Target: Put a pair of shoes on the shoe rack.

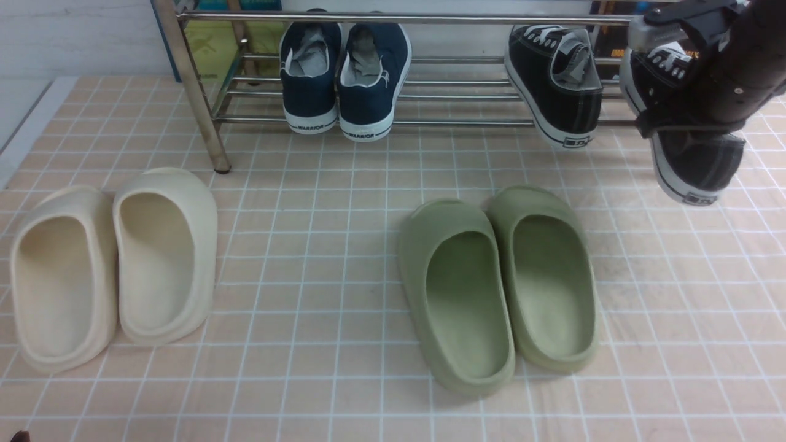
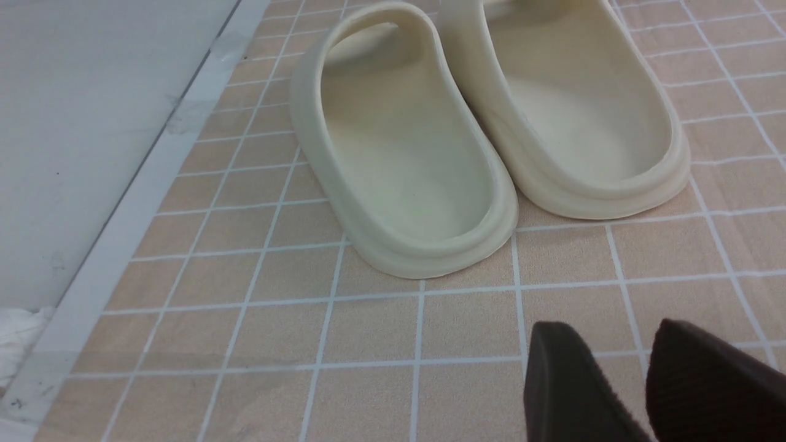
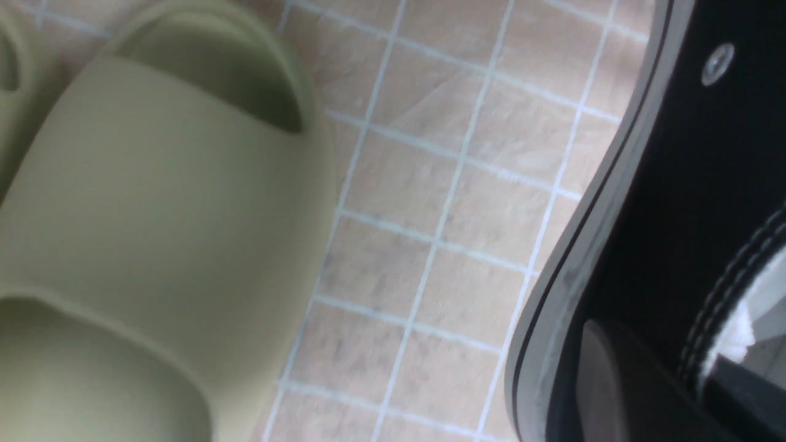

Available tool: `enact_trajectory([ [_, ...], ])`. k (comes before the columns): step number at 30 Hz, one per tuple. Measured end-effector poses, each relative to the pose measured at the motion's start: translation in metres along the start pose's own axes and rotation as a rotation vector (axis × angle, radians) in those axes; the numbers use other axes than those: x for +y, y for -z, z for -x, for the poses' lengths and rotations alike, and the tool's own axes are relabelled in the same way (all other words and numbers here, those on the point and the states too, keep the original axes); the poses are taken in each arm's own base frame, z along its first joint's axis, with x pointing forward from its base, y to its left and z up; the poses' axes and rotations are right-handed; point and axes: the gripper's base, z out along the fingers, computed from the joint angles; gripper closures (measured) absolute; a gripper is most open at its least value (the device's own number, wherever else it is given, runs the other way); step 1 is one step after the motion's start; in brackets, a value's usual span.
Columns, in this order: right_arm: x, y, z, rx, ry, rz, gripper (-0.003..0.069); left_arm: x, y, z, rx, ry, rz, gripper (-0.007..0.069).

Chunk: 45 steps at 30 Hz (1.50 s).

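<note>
Bright, diffuse light; soft shadows under green foam slides (image 1: 498,288) on pink tiled floor (image 1: 319,184). Glare on silver metal tube rack (image 1: 454,19). Right wrist view blurred, black canvas sneaker (image 3: 694,202) soft-edged; other views sharp.

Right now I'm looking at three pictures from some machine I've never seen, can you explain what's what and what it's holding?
It is a robot with two arms, each ending in a two-fingered gripper. The wide picture looks forward from between the arms; the other two come from cameras on the wrists. On the tiled floor lie cream slides and green slides. Behind them stands a metal shoe rack carrying navy sneakers and one black sneaker. The right gripper is closed on the other black sneaker, at the rack's right end. The left gripper is open and empty, near the cream slides.
</note>
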Motion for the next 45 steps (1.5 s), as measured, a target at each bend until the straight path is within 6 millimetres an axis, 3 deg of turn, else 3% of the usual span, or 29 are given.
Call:
enact_trajectory([
  [9,-0.005,-0.033,0.044,-0.085,0.068,-0.017,0.0657,0.000,0.000,0.000,0.000,0.000,0.000,0.0386],
  [17,-0.006,-0.058,0.058,-0.143,0.134,-0.031,0.0628,0.000,0.000,0.000,0.000,-0.001,0.000,0.0386],
  [21,-0.006,-0.061,0.062,-0.179,0.139,-0.038,0.0556,0.000,0.000,0.000,0.000,-0.001,0.000,0.0386],
  [24,-0.007,-0.057,0.064,-0.194,0.143,-0.047,0.0439,0.000,0.000,0.000,0.000,-0.001,0.000,0.0386],
  [28,-0.007,-0.038,0.061,-0.165,0.141,-0.043,0.0260,0.000,0.000,0.000,0.000,-0.001,0.000,0.0386],
  [30,-0.007,-0.031,0.059,-0.148,0.140,-0.041,0.0227,0.000,0.000,0.000,0.000,-0.001,0.000,0.0386],
  [33,-0.008,0.005,0.052,-0.096,0.136,-0.033,0.0197,0.000,0.000,0.000,0.000,-0.001,0.000,0.0386],
  [37,-0.008,0.037,0.044,-0.062,0.133,-0.028,0.0232,0.000,0.000,0.000,0.000,-0.002,0.001,0.0386],
  [40,-0.009,0.069,0.039,-0.095,0.101,-0.034,0.0335,0.000,0.000,0.000,0.000,-0.002,0.001,0.0386],
  [44,-0.005,0.111,0.017,-0.130,0.057,-0.009,0.0534,0.000,0.000,0.000,0.000,-0.002,0.001,0.0386],
  [45,-0.005,0.112,0.016,-0.130,0.056,-0.007,0.0534,0.000,0.000,0.000,0.000,-0.002,0.001,0.0386],
])
